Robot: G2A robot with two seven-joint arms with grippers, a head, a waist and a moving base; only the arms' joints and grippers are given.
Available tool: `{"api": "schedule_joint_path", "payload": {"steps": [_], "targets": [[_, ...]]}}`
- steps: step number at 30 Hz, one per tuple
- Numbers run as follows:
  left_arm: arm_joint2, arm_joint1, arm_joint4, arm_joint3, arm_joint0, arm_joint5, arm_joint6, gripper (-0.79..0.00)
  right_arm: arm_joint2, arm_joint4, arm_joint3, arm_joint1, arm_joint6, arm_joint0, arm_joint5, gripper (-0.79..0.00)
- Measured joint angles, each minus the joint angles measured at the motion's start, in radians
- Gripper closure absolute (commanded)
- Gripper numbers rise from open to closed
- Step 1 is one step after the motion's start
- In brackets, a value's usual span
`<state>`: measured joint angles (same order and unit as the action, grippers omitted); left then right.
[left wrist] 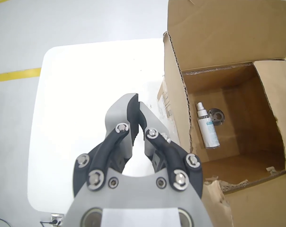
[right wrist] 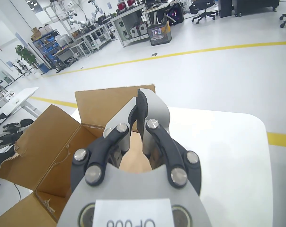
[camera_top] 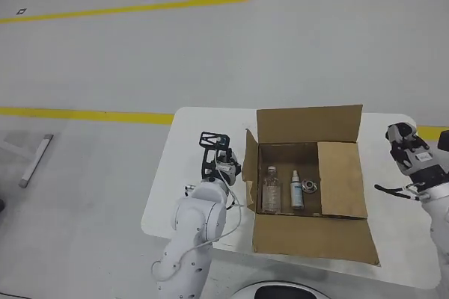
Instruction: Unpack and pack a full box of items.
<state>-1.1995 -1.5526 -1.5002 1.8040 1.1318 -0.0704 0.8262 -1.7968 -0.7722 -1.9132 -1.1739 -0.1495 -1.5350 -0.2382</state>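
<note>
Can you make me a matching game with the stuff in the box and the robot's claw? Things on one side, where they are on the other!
Things:
1 clear bottle
2 spray bottle
3 metal ring
4 left gripper

Places:
A over the table, outside the box
B in the box, between the other two items
C in the box, farthest from the left gripper
D in the box, nearest the left gripper's side

Pairs: 1-D, 2-B, 3-C, 4-A

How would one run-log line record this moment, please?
box: open; inside: clear bottle, spray bottle, metal ring; left gripper: shut; right gripper: shut
</note>
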Motion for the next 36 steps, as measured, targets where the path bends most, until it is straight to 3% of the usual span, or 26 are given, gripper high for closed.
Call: {"api": "schedule_joint_path", "payload": {"steps": [6,10,15,21,28,29,30,31,32,36], "targets": [[0.025,-0.004,0.072,-0.024,-0.01,0.026,0.017,0.0,0.01,-0.008,0.003,0.0,0.001,0.01,0.006,0.0],[0.049,-0.004,0.187,-0.065,-0.047,0.151,0.026,0.0,0.008,-0.01,0.006,0.0,0.001,0.018,0.009,0.0],[0.103,-0.006,0.169,-0.159,-0.109,0.257,0.007,0.0,-0.004,-0.008,0.009,0.0,0.007,0.014,0.02,0.0],[0.158,-0.009,0.146,-0.27,-0.145,0.294,-0.019,0.0,-0.016,-0.015,0.015,0.0,-0.001,0.001,0.048,0.0],[0.182,-0.007,0.112,-0.315,-0.162,0.309,-0.034,0.0,-0.016,-0.024,0.026,0.001,-0.022,0.002,0.071,0.0],[0.183,-0.007,0.106,-0.316,-0.163,0.308,-0.035,-0.071,-0.013,-0.028,0.029,0.001,-0.027,0.005,0.073,0.0],[0.182,-0.006,0.102,-0.314,-0.163,0.307,-0.036,-0.314,-0.01,-0.032,0.032,0.001,-0.032,0.008,0.077,0.0],[0.181,-0.006,0.099,-0.311,-0.163,0.304,-0.037,-0.69,-0.007,-0.038,0.036,0.001,-0.039,0.012,0.082,0.0],[0.179,-0.004,0.093,-0.304,-0.162,0.298,-0.038,-0.785,-0.002,-0.045,0.041,0.001,-0.049,0.019,0.093,0.0],[0.167,0.002,0.042,-0.251,-0.153,0.278,-0.05,-0.785,0.005,-0.053,0.076,-0.003,-0.033,0.065,0.189,0.0]]}}
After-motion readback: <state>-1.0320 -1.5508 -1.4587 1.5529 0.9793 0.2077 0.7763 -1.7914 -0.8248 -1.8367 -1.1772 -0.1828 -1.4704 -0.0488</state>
